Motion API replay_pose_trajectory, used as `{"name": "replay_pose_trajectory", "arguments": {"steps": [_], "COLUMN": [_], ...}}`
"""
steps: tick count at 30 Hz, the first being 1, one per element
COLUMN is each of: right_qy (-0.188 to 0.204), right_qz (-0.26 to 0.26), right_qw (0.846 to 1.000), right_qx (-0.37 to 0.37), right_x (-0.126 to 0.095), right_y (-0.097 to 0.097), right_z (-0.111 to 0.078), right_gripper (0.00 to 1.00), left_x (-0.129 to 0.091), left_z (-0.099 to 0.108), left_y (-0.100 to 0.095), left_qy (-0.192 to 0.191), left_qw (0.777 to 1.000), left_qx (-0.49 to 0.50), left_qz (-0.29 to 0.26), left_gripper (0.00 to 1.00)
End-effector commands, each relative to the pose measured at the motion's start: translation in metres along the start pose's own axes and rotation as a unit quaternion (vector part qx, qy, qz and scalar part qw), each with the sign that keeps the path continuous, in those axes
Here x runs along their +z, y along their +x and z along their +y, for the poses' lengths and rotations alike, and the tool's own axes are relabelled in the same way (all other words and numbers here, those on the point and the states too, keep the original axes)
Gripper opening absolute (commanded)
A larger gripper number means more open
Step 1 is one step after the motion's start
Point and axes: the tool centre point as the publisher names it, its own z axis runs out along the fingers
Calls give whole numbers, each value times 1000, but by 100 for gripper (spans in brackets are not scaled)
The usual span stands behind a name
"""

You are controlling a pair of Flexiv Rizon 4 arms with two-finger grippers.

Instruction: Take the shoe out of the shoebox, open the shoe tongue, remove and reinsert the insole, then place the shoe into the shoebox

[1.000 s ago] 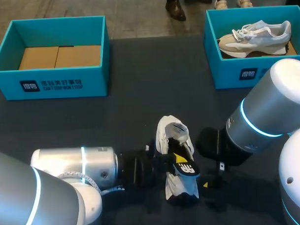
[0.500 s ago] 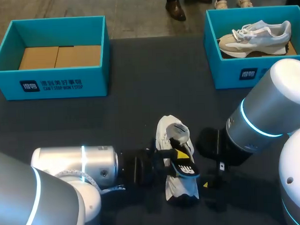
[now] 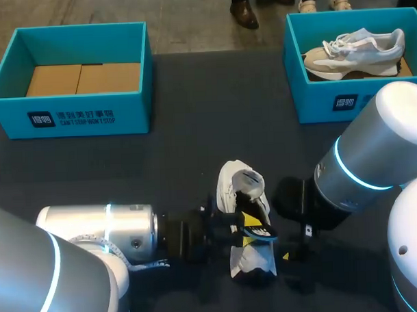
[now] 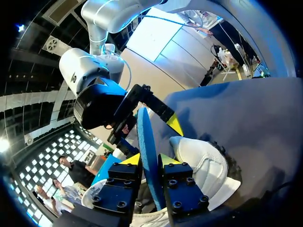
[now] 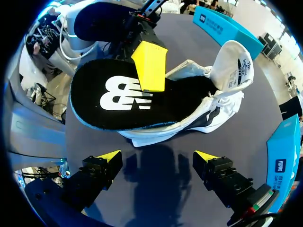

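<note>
A white shoe of smooth leather-like panels lies on the dark matte table, by the middle of its near edge. The left gripper comes in from the left and is clamped on a thin, flat insole, which sits partly over the shoe's opening.

The left wrist view shows the insole edge-on: a narrow blue foam strip pinched between the two yellow-tipped fingers, with the rounded white shoe just beneath.

The right wrist view shows the insole's broad black top with a white logo and a blue rim, one yellow finger of the left gripper pressed on it, and the shoe's padded tongue standing upright. The right gripper hovers near the shoe, its fingers wide apart with only bare table between them.

The head view shows two open teal cardboard shoeboxes: one at the far left corner with a brown cardboard floor, one at the far right corner holding a beige mesh sneaker.
</note>
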Motion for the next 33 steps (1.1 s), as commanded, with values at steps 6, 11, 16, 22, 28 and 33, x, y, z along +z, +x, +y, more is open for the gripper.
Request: {"name": "replay_pose_trajectory", "arguments": {"steps": [6,11,16,22,28,33], "right_qy": [0,0,0,0,0,0], "right_qz": [-3,-3,-3,-3,-3,-3], "right_qw": [1000,1000,1000,1000,1000,1000], "right_qx": [1,1,1,1,1,1], "right_x": [2,2,2,2,2,2], "right_y": [2,2,2,2,2,2], "right_z": [0,0,0,0,0,0], "right_gripper": [100,100,100,100,100,100], "left_x": [-1,2,5,5,6,6], "left_z": [0,5,12,28,42,41], "left_y": [3,5,4,2,3,4], "left_qy": [-10,-13,-23,-32,-46,-45], "left_qw": [1000,1000,999,999,999,999], "left_qx": [8,19,33,31,22,16], "left_qz": [8,7,4,0,5,6], "left_gripper": [0,0,0,0,0,0]}}
